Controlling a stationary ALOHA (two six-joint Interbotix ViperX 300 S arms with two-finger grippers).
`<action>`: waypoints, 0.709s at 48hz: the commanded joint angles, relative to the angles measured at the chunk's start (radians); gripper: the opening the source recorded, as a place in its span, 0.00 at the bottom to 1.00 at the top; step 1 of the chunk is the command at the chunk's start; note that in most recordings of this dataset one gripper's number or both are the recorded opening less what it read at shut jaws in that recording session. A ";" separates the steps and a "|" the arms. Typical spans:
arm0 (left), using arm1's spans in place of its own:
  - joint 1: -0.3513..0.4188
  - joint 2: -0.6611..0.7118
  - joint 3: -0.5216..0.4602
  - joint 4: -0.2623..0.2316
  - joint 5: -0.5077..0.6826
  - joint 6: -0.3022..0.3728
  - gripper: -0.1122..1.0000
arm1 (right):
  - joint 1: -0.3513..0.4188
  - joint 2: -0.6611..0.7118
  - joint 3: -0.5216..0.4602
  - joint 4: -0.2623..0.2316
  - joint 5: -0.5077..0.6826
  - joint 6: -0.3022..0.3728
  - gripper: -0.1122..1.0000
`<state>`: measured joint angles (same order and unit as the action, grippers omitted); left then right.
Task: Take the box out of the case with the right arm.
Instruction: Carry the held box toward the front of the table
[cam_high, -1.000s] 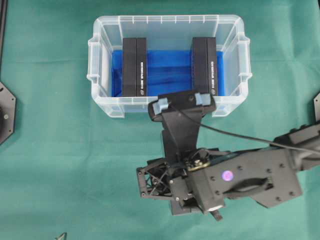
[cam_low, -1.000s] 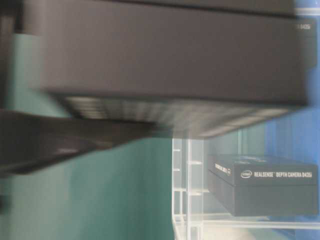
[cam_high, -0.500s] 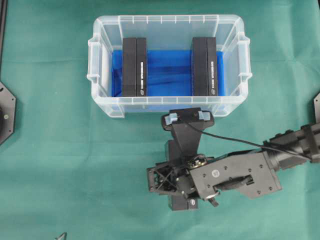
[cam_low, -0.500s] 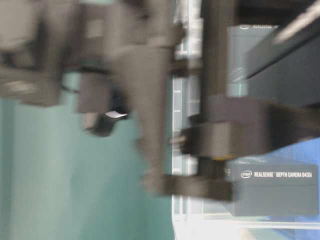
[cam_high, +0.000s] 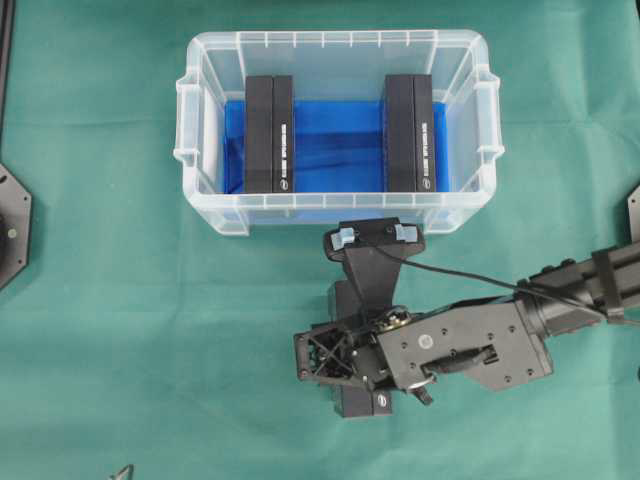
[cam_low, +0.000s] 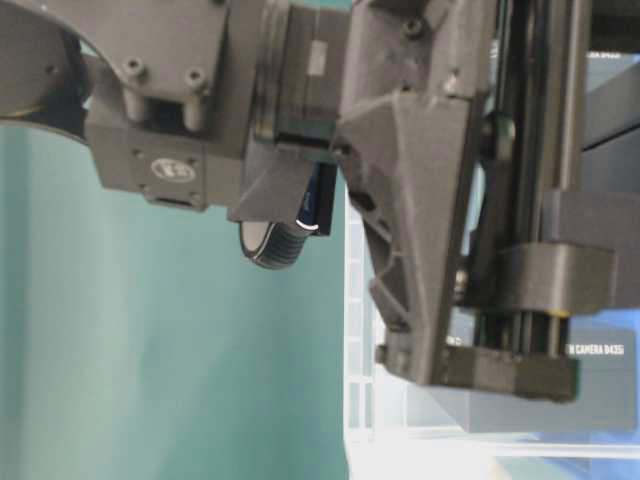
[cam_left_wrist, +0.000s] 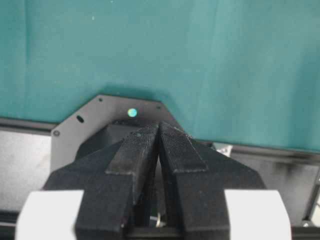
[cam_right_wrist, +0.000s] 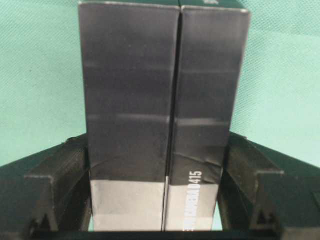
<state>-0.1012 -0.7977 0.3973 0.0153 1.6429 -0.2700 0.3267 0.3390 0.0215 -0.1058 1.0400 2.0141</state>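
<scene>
The right gripper (cam_right_wrist: 155, 220) is clenched on a black box (cam_right_wrist: 160, 115), with 1 finger (cam_right_wrist: 60, 175) pressed on each long side. In the overhead view this box (cam_high: 362, 402) sits under the right arm (cam_high: 470, 345) in the lower middle of the picture, with the green cloth (cam_high: 120, 330) around it, and below the case (cam_high: 205, 215). I cannot tell if the box touches the cloth.

1 second ago the arm looked bigger and its camera bracket covered the near rim of the case. Now the arm looks smaller and the bracket is clear of the rim, just below it. In the table-level view the arm was a dark blur before; now it is sharp and fills the upper right.

2 other black boxes (cam_high: 270, 135) (cam_high: 410, 135) stand in the case on the blue sheet (cam_high: 335, 145), 1 left and 1 right, and they have not moved.

The left gripper (cam_left_wrist: 159, 150) has its 2 pads pressed together with nothing between them, low in its own view.
</scene>
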 joint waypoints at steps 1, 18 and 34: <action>-0.003 0.005 -0.017 0.003 -0.006 -0.002 0.10 | 0.000 -0.029 -0.009 -0.002 -0.003 -0.003 0.69; -0.003 0.005 -0.017 0.003 -0.006 -0.002 0.10 | 0.000 -0.029 -0.014 -0.017 -0.008 0.005 0.94; -0.003 0.005 -0.017 0.002 -0.006 -0.002 0.10 | -0.002 -0.031 -0.018 -0.020 -0.002 0.006 0.92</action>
<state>-0.1028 -0.7961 0.3973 0.0153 1.6414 -0.2715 0.3252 0.3375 0.0215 -0.1227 1.0370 2.0187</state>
